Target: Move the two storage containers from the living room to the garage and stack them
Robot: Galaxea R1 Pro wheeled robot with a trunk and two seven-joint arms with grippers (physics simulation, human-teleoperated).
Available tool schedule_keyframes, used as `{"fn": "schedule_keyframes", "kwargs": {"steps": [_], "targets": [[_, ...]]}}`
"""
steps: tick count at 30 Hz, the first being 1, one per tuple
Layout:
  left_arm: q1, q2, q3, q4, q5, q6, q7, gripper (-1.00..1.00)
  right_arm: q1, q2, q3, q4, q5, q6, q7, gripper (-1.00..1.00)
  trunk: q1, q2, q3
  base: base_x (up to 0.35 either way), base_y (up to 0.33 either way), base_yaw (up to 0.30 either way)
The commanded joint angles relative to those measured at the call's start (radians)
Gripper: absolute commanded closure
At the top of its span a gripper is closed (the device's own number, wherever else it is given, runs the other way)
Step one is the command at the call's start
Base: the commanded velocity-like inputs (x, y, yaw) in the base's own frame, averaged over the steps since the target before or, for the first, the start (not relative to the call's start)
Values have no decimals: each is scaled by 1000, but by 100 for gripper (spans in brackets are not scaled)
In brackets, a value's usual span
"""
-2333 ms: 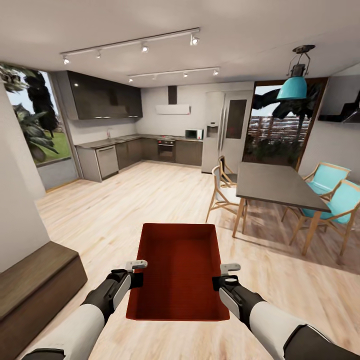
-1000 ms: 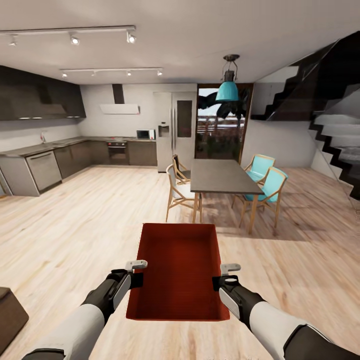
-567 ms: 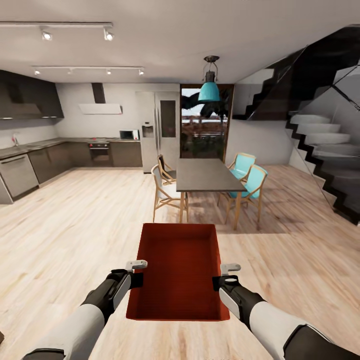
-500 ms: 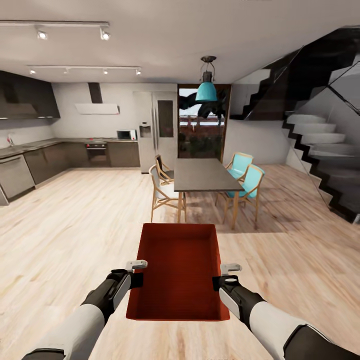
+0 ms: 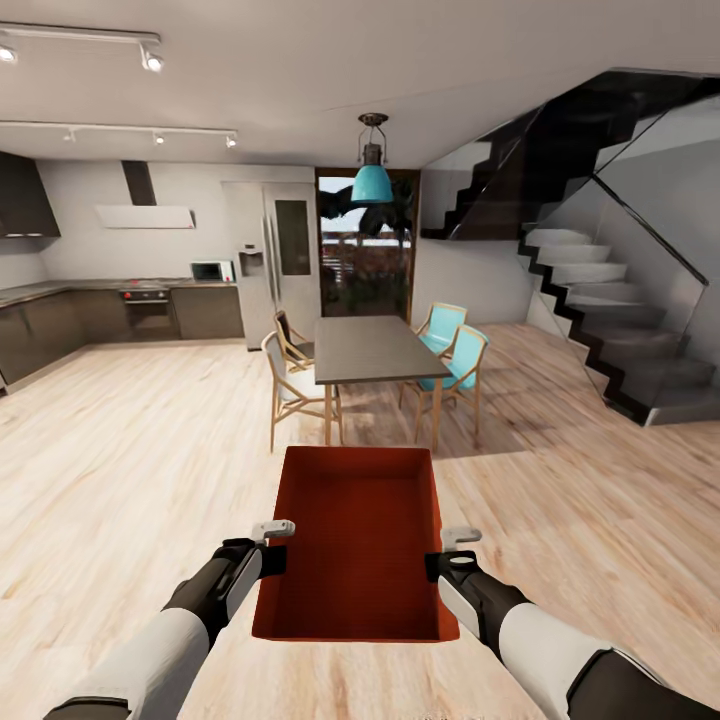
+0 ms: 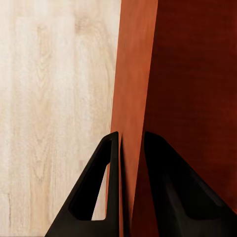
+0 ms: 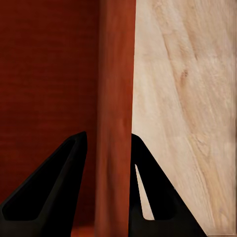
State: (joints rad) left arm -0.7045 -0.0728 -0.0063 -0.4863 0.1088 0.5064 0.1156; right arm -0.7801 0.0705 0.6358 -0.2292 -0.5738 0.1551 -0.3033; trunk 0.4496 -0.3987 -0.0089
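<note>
I carry one orange-red storage container (image 5: 355,540) in front of me, level above a light wood plank floor (image 5: 130,450). My left gripper (image 5: 272,545) is shut on its left wall, and my right gripper (image 5: 442,553) is shut on its right wall. In the left wrist view the black fingers (image 6: 106,197) straddle the thin container wall (image 6: 133,89). Likewise, in the right wrist view the fingers (image 7: 54,187) pinch the wall (image 7: 116,98). The bin looks empty. The second container, the garage and its concrete floor are out of view.
Straight ahead stands a dark dining table (image 5: 370,348) with wooden and turquoise chairs (image 5: 455,360). A staircase with a glass rail (image 5: 610,320) rises at the right. Kitchen cabinets (image 5: 110,310) and a fridge (image 5: 270,260) line the far left wall. A teal lamp (image 5: 371,180) hangs overhead.
The whole view has swung to the right: kitchen and table slid left, and the staircase came into view. Both grippers and the container hold the same place in front of me.
</note>
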Motion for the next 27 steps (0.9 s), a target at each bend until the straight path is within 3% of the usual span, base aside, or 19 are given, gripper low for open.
{"fn": "schedule_keyframes", "kwargs": {"steps": [1, 27], "targets": [[0, -1, 5, -2, -14, 7, 12, 100, -1, 5, 2, -13, 2, 6, -7, 100, 0, -1, -1, 0, 0, -243], [0, -2, 2, -2, -14, 7, 12, 100, -1, 5, 2, -13, 2, 6, -7, 100, 0, -1, -1, 0, 0, -243]]}}
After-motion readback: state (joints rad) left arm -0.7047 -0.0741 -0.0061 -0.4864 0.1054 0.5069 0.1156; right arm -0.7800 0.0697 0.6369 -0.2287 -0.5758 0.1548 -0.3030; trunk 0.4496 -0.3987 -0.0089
